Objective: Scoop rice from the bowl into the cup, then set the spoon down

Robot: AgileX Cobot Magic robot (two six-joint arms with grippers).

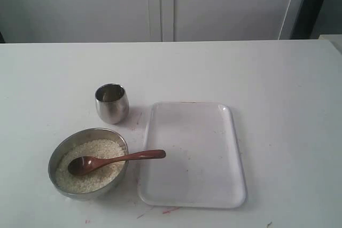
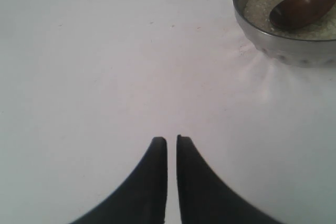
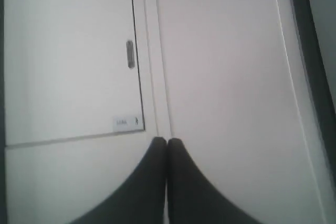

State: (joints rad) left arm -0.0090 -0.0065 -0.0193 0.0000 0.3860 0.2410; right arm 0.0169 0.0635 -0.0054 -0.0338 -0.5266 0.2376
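spoon (image 1: 116, 159) lower left, resting in rice (image 1: 88, 181), handle overhanging bowl (image 1: 52, 163) rim: light, stiff, likely slick; grasp mid-handle. left gripper (image 2: 171, 141), right gripper (image 3: 167, 141) both clenched, empty.

A: What is counted on the table (image 1: 283, 94)?
B: One bowl (image 1: 57, 152), one cup (image 1: 112, 108), one spoon (image 1: 120, 158) and one tray (image 1: 195, 185) are counted.
A: And grippers?
B: Two are counted: the left gripper (image 2: 171, 140) and the right gripper (image 3: 167, 141).
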